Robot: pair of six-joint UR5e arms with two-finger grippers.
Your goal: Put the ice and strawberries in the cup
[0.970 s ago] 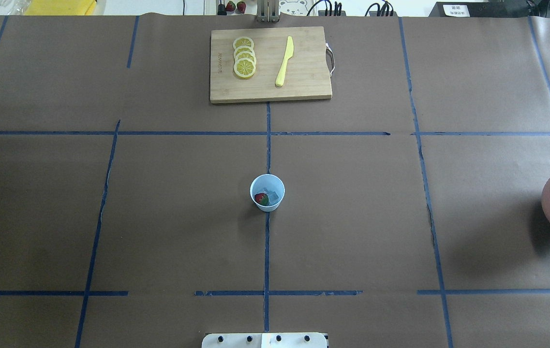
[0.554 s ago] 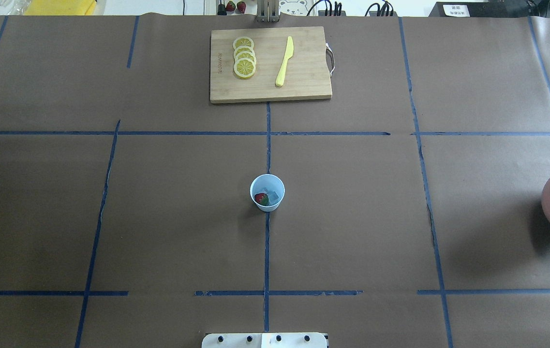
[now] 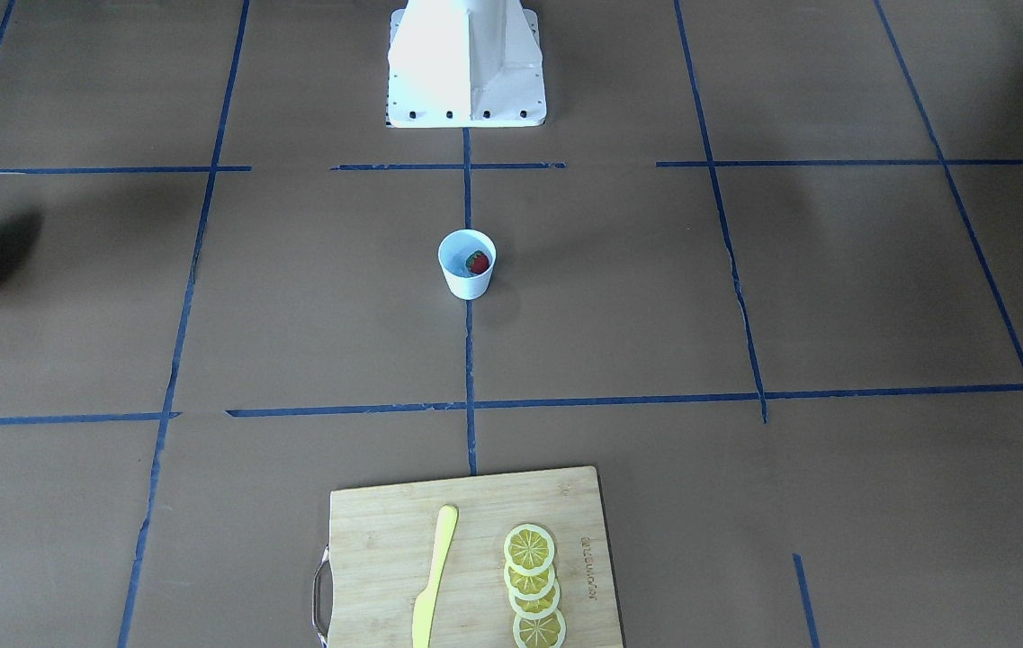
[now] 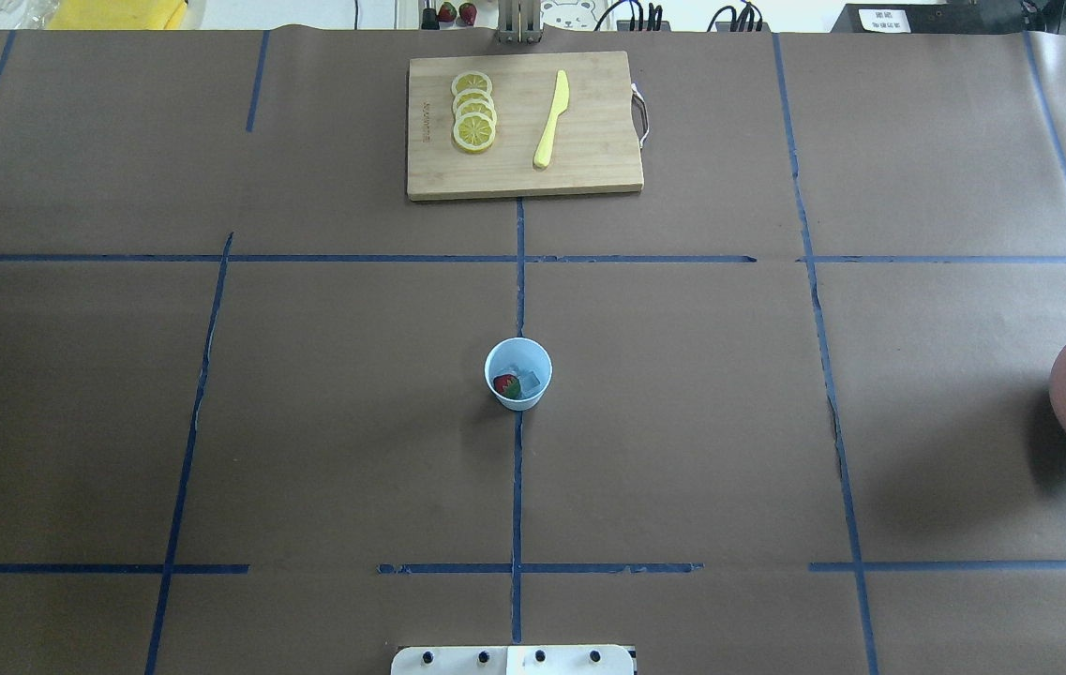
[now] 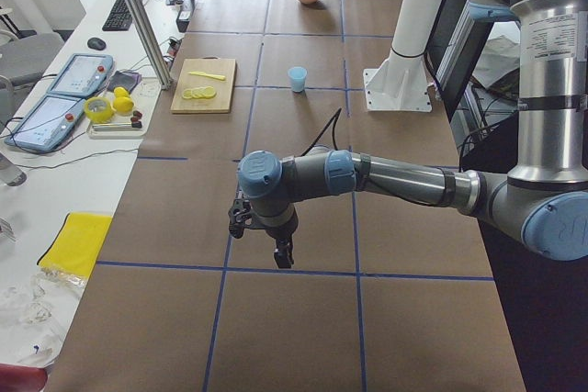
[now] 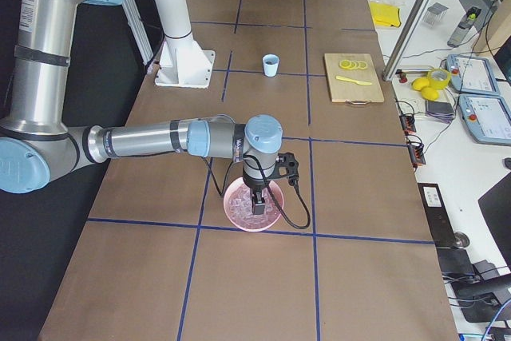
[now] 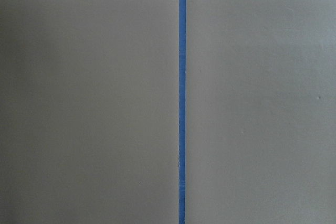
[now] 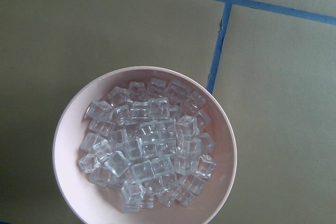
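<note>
What only the side views are showing: both arms, which are lying outside the overhead and front-facing frames.
Left arm: reaching out low over bare brown paper, left gripper (image 5: 276,245) pointing down; its wrist camera is seeing only tape lines; whether the fingers are spread I cannot tell.
Cup (image 4: 518,373): standing upright mid-table on the centre tape line, mouth facing up.
Strawberry (image 4: 505,384): lying inside the cup, long axis running across the overhead view, dark tip pointing toward the ice (image 4: 528,377) beside it.
Right arm: stretching over the pink bowl (image 8: 63,135), right gripper (image 6: 259,201) hanging above its ice cubes (image 8: 147,145); finger spread I cannot tell.
</note>
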